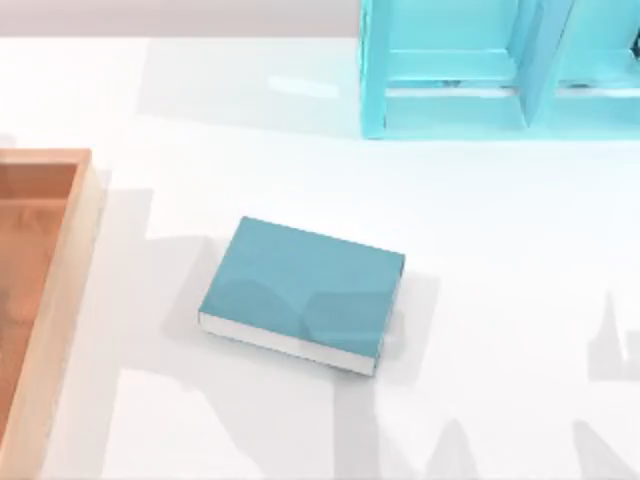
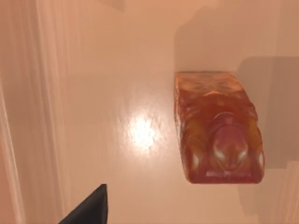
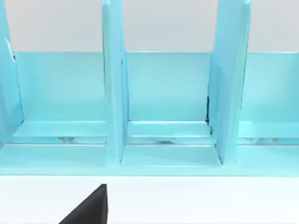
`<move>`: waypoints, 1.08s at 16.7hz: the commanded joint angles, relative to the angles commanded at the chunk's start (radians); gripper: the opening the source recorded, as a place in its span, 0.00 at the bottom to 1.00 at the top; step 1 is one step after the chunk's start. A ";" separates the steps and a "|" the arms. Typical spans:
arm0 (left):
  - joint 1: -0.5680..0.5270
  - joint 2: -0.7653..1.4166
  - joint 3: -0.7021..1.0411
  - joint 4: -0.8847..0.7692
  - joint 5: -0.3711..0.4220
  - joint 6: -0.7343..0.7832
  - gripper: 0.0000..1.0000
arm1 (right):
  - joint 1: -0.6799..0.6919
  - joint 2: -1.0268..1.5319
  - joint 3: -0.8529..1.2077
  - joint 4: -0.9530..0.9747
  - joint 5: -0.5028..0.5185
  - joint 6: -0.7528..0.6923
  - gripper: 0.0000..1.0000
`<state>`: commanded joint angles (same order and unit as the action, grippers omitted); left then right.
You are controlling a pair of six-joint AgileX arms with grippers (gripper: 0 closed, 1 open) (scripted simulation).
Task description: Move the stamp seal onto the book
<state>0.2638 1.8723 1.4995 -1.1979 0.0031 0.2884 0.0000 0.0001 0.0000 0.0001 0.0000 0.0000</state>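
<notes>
Stamp seal lying in the tray, book waiting mid-counter.
The stamp seal point(image 2: 218, 133) is sitting on the wooden tray point(image 1: 60, 290) floor under the left wrist camera; the teal book point(image 1: 302, 294) is lying apart, its cover bare.

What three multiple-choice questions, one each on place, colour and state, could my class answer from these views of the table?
1. Where does the book lie?
A. middle of the table
B. inside the wooden tray
C. in the turquoise shelf

2. What colour is the book's cover?
A. red
B. teal
C. white

3. What is on top of the book?
A. the stamp seal
B. an end effector
C. nothing

Answers: 1 A, it sits between the wooden tray and shelf; 2 B, teal above white page edges; 3 C, the stamp seal stands on a wooden surface.
</notes>
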 joint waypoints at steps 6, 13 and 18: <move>0.003 0.064 -0.162 0.235 0.000 0.004 1.00 | 0.000 0.000 0.000 0.000 0.000 0.000 1.00; 0.005 0.097 -0.235 0.335 0.000 0.007 1.00 | 0.000 0.000 0.000 0.000 0.000 0.000 1.00; 0.005 0.097 -0.235 0.335 0.000 0.007 0.70 | 0.000 0.000 0.000 0.000 0.000 0.000 1.00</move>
<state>0.2686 1.9691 1.2648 -0.8625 0.0036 0.2950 0.0000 0.0001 0.0000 0.0001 0.0000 0.0000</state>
